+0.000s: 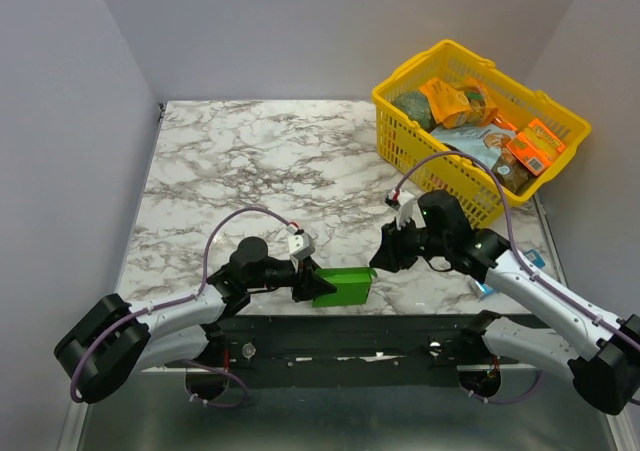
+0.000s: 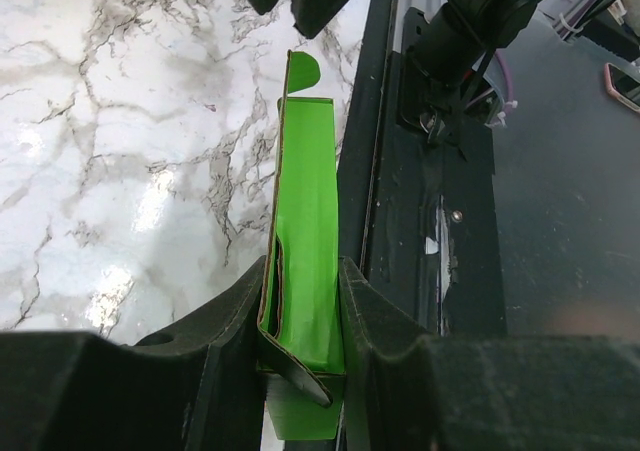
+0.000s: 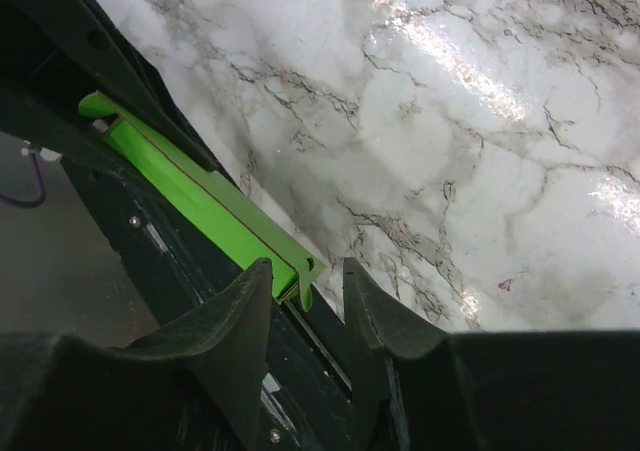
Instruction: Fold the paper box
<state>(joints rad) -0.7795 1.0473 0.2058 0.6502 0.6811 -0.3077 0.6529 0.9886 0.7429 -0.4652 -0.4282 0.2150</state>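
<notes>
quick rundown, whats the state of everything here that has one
paper box: slim sleeve at the near edge of the table, end flap untucked
left gripper: shut on the paper box
right gripper: open, jaws either side of the end flap, not clamping it
yellow basket: upright, full of food packs

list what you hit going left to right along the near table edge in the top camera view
left arm -> left pincer -> paper box -> right pincer -> right arm
</notes>
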